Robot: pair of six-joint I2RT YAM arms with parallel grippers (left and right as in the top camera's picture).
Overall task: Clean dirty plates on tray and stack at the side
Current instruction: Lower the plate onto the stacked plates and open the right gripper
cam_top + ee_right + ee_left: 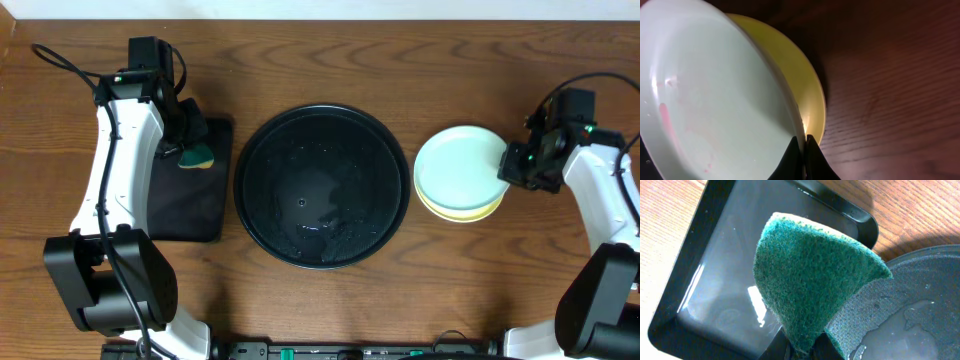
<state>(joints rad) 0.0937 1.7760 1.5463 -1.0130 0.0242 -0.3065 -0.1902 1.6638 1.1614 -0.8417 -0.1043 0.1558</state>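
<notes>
Overhead, the tray is bare and wet, so most of the job looks done. A yellow plate lies flat on the counter just right of it. The right hand pinches a mint plate's rim above it; a faint pink smear remains. The left hand pinches a green sponge.

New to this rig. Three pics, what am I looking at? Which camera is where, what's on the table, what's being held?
Two robot arms at a wooden table, each ending in a two-finger claw. The wide picture is from a fixed camera overhead; the two close-ups come from cameras on each wrist.

In the middle sits a round black tray, wet, with no plates on it. To its left is a smaller rectangular black tray.

The left claw is shut on a green sponge above that rectangular tray. The right claw grips the rim of a mint plate with faint red smears, held just above a yellow plate on the right.
</notes>
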